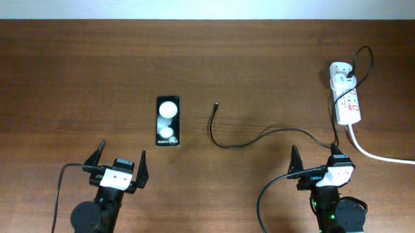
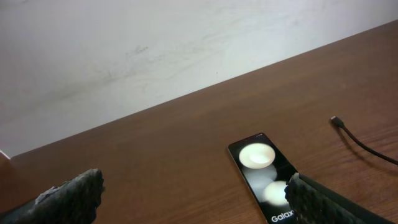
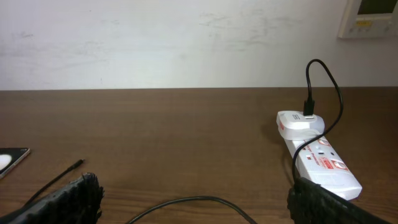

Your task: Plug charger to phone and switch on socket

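Well, your charger (image 1: pixel 284 131) looks a light, floppy cable, lying on the bench (image 1: pixel 69 75) right of the phone (image 1: pixel 168 121). Its plug tip (image 1: pixel 215 106) is near the phone, not touching; pinch just behind that stiffer tip. The left gripper (image 1: pixel 119 159) and right gripper (image 1: pixel 316 158) sit open, empty.

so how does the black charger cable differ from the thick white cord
The charger cable is thin and black; the white cord is thick. The charger cable ends in a loose tip near the phone; the white cord runs off the picture's right edge. Both start at the socket and lie on the table.
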`<state>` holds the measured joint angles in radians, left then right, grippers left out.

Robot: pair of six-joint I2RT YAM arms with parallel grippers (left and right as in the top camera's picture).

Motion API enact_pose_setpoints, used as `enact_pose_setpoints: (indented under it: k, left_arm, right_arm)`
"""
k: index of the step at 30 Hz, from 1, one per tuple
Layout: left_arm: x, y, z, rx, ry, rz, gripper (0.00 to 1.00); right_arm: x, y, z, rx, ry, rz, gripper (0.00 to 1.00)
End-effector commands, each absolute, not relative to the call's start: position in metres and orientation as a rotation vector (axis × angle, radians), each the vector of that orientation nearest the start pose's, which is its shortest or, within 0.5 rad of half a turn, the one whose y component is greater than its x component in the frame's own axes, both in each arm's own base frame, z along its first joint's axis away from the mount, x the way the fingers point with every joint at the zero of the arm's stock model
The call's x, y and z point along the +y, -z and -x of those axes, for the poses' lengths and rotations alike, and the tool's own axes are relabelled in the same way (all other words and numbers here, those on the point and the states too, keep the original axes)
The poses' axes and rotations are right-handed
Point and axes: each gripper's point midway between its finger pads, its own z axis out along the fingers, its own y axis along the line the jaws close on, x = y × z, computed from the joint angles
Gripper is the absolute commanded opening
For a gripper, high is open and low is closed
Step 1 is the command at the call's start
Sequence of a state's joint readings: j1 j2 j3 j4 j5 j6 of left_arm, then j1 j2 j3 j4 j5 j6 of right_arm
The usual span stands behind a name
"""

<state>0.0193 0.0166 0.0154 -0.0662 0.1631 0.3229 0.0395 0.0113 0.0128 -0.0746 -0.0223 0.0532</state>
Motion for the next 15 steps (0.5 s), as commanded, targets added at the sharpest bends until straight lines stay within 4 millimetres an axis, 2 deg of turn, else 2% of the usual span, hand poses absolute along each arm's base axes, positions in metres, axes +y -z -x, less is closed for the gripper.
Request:
enact_pose_setpoints:
  k: [1, 15]
  left_arm:
    - [-0.0205, -0.1600, -0.2447, 1.595, -0.152, -0.372, 0.99]
    - [-0.0205, -0.1601, -0.2447, 1.594, -0.152, -0.372, 0.99]
  right_arm:
    - [0.0132, -0.1563, -0.2457, 1.647, -0.088, 0.001, 0.99]
    - [0.0132, -0.1563, -0.2457, 1.647, -0.088, 0.001, 0.99]
